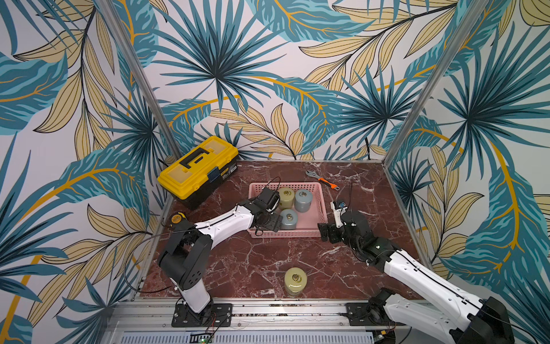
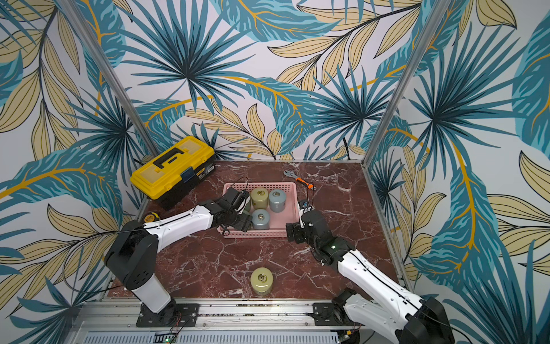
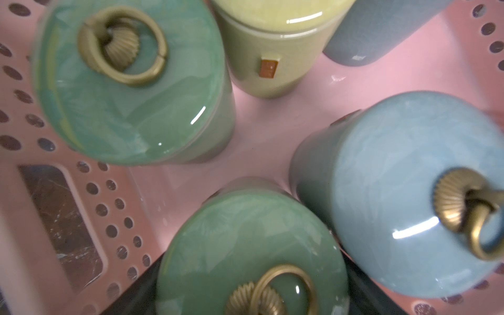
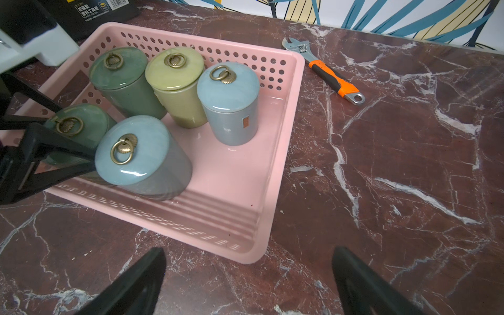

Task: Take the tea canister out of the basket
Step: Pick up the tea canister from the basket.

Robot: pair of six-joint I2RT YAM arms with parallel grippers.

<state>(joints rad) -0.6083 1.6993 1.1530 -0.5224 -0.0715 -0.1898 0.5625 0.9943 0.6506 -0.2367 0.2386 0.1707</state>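
Left gripper (image 4: 78, 135) straddles the green canister (image 3: 245, 245) in the near-left corner of the basket (image 4: 191, 218); can't tell if it's pinching yet. Right gripper (image 4: 249, 251) wide open, beside basket. Risks: glazed side slips, or finger shoves the blue canister (image 4: 136, 152) just beside.

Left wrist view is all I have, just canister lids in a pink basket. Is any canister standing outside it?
Observer: Yes, one yellow-green canister stands on the table, in front of the basket.
Operator: Where's the right gripper?
Observer: The right gripper hovers open and empty by the basket's near right corner.
Operator: And my left one?
Observer: The left gripper straddles the near green canister, a finger on each side; contact is unclear.
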